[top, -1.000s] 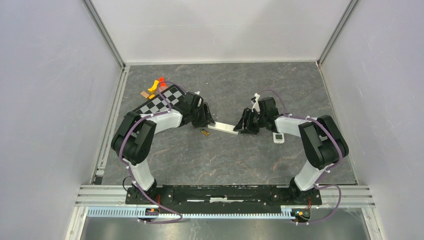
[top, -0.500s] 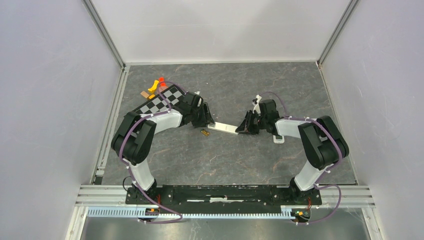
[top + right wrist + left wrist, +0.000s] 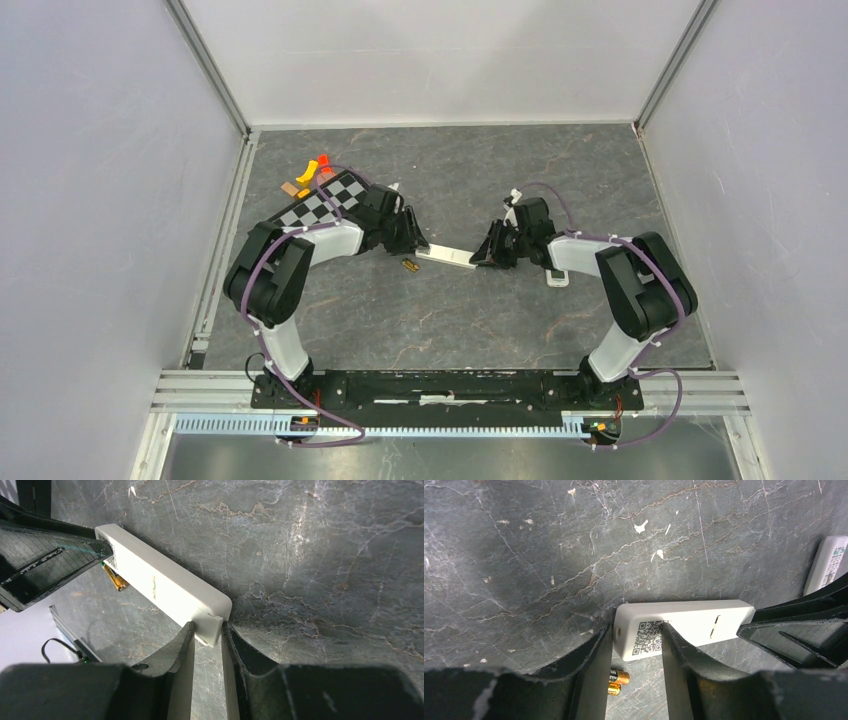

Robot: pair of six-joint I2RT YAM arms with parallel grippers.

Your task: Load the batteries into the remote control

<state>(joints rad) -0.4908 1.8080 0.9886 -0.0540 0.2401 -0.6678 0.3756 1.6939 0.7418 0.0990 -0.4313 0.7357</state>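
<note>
Right gripper (image 3: 207,628) closer; batteries (image 3: 617,681) beside strip (image 3: 689,626)

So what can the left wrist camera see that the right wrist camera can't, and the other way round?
Only the left wrist view shows the slim white buttoned plastic handset at its right edge. Only the right wrist view shows the long white plastic bar's notched end pinched by the right gripper. Both show that bar, the small gold-banded cylindrical batteries beside it, and the grey marbled tabletop.
</note>
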